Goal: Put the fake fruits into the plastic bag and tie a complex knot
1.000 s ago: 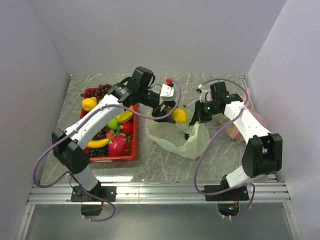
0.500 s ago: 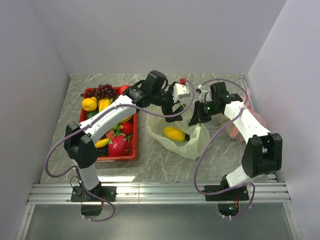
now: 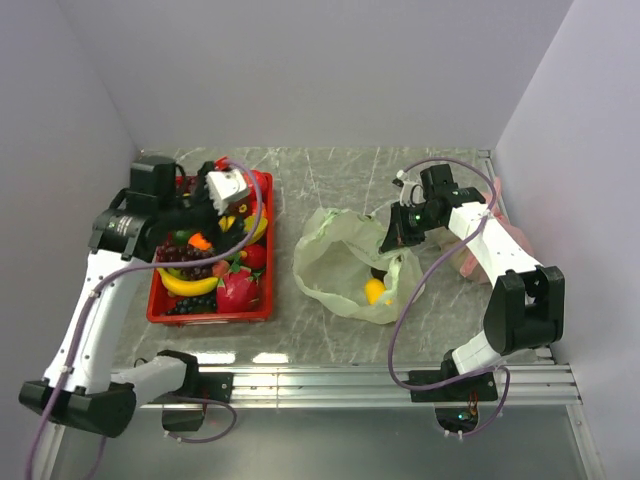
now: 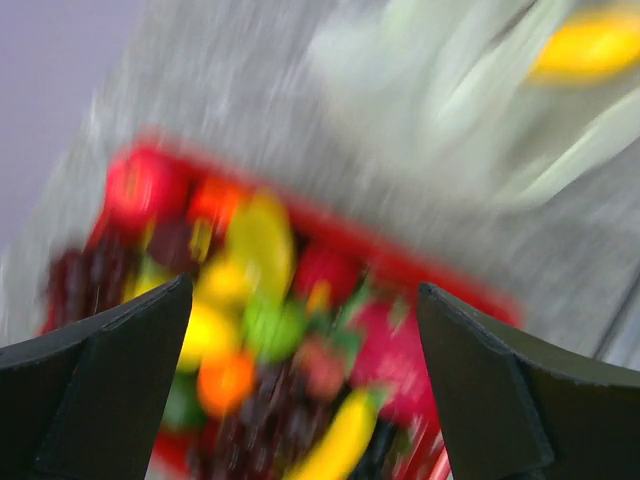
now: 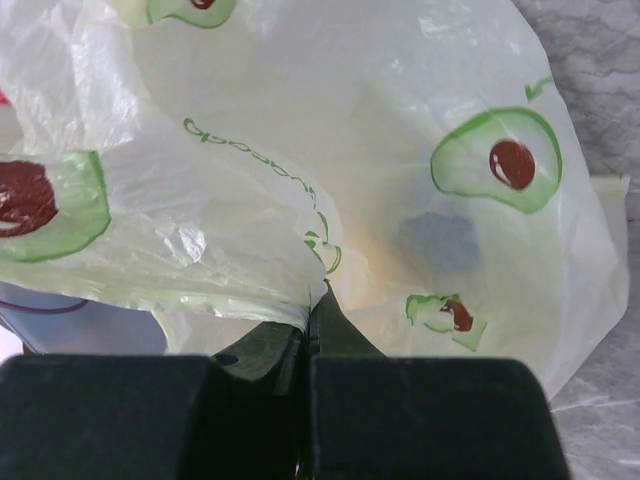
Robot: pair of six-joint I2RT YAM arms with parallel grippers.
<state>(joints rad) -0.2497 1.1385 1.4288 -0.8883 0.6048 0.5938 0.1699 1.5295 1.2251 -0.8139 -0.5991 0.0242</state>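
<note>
The fake fruits (image 3: 215,272) fill a red tray (image 3: 262,312) at the left; in the left wrist view they (image 4: 250,330) show only as a blur. My left gripper (image 3: 200,218) (image 4: 300,400) hangs above the tray, open, with nothing between its fingers (image 4: 110,380). The plastic bag (image 3: 345,262) (image 5: 400,150), pale green with avocado prints, lies mouth-open at the centre. A yellow fruit (image 3: 375,290) (image 4: 590,45) rests inside it. My right gripper (image 3: 392,240) (image 5: 318,300) is shut on the bag's right edge and holds it up. No knot is in view.
A pink bag (image 3: 500,235) lies at the far right under the right arm. Grey walls close in the marble table (image 3: 320,330) on three sides. A metal rail (image 3: 320,380) runs along the near edge.
The left gripper opened over the bag and the yellow mango dropped inside. The left arm then swung left, back over the red tray. The right gripper kept its hold.
</note>
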